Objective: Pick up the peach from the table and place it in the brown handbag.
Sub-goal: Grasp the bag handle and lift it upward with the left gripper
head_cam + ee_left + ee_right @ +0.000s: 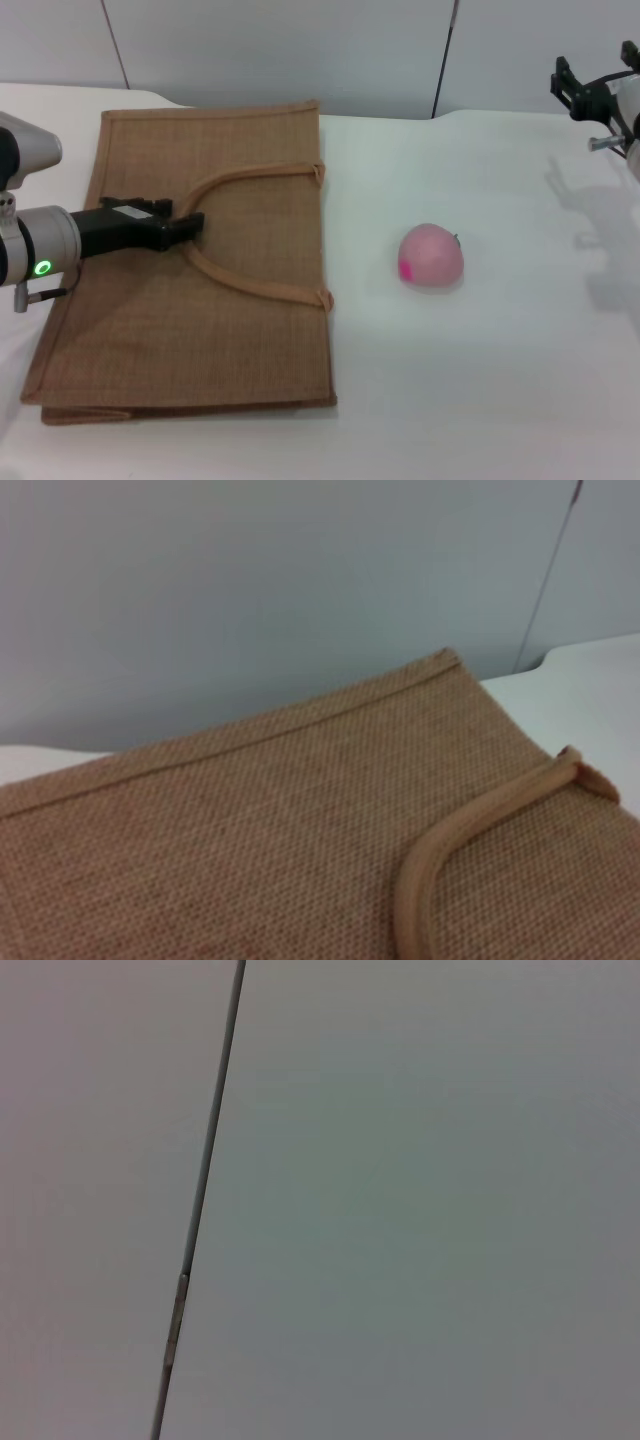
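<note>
The pale-pink peach (431, 257) with a magenta spot lies on the white table (480, 390), right of centre. The brown handbag (200, 320) lies flat on the table's left half, its loop handle (255, 178) on top. My left gripper (196, 224) reaches in from the left over the bag, its tip at the bend of the handle. The left wrist view shows the bag's weave (250, 830) and the handle (440, 850) close up. My right gripper (580, 90) hangs raised at the far right, well away from the peach. The right wrist view shows only wall.
A grey panelled wall (300, 50) stands behind the table's back edge. The bag's open edge with the handle ends faces the peach, with a strip of bare table between them.
</note>
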Available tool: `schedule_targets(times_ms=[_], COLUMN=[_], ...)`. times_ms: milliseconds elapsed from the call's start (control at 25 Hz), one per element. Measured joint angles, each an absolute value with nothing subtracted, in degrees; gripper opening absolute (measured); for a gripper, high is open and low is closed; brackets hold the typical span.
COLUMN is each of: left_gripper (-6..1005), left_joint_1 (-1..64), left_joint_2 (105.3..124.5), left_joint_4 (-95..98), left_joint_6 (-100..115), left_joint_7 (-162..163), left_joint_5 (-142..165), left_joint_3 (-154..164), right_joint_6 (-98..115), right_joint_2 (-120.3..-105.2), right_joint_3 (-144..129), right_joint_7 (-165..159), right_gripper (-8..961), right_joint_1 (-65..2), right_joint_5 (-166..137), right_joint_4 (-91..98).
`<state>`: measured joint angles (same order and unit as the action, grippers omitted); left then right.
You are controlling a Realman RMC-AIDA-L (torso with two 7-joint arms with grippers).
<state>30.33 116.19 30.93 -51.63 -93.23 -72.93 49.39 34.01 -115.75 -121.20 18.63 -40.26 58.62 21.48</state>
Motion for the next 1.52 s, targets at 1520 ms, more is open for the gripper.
schedule_targets(times_ms=[1520], left_gripper=[353], left_joint_1=[32.08], left_joint_2=[116.19], left_joint_4=[28.8], left_joint_6=[-49.65], left_joint_7=[-91.61], left_joint_5=[-72.92], left_joint_3=[49.39], right_joint_6=[33.92], right_joint_2=[-115.75], right_joint_3=[-121.11], right_joint_7=[17.41], right_gripper=[816], right_joint_1=[-40.91], right_joint_5=[58.62], right_joint_4=[21.18])
